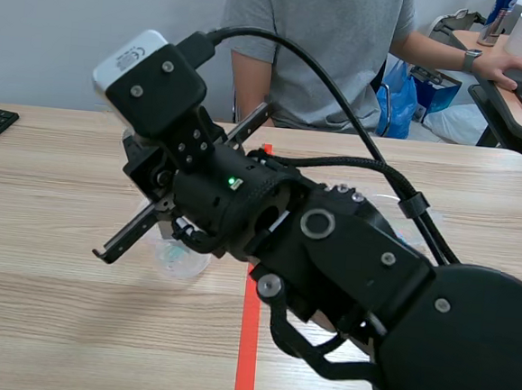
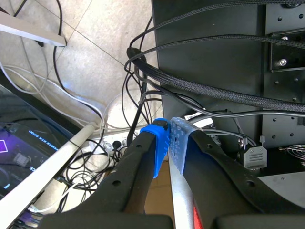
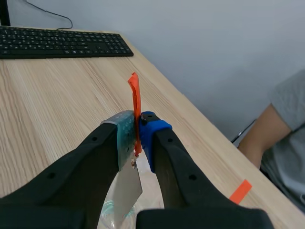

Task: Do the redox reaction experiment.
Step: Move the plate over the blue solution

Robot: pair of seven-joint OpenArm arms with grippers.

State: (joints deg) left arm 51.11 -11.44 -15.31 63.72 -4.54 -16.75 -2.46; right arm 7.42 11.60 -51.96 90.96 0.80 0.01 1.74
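Right end effector (image 3: 138, 126) — tight on metal strip (image 3: 135, 90); left end effector (image 2: 169, 132) closed

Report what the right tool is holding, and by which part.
A thin metal strip, pinched shut in the right tool by its top end. The rest of the strip hangs free below the tool.

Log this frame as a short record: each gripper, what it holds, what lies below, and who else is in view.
right gripper: shut on metal strip, which has an orange tab at its top
under strip: clear container on table; cannot tell whether they touch
left gripper: shut on nothing, away from the table, cables ahead
keyboard: ahead of right gripper
person: across the table
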